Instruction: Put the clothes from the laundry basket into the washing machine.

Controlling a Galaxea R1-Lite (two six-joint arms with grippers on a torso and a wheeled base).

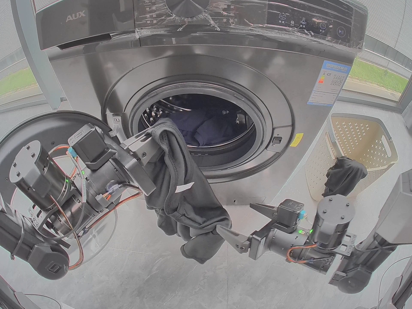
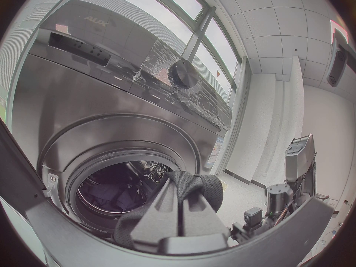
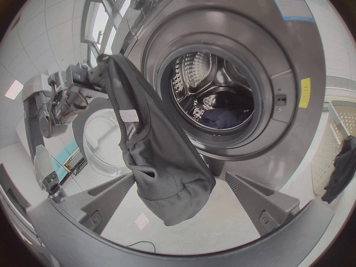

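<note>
A dark grey garment (image 1: 184, 194) hangs from my left gripper (image 1: 151, 141), which is shut on its top edge just in front of the washing machine's round opening (image 1: 197, 125). In the left wrist view the fingers (image 2: 168, 204) pinch the bunched cloth (image 2: 202, 184). Dark navy clothes (image 1: 206, 125) lie inside the drum. My right gripper (image 1: 242, 223) stands open, low and to the right, and the garment's lower end (image 3: 163, 167) hangs between its spread fingers (image 3: 111, 195). A black garment (image 1: 343, 177) is draped over the rim of the beige laundry basket (image 1: 369, 151).
The machine's door (image 1: 43, 129) is swung open to the left, behind my left arm. The basket stands on the floor against the machine's right side. Bare grey floor (image 1: 141, 275) lies in front of the machine.
</note>
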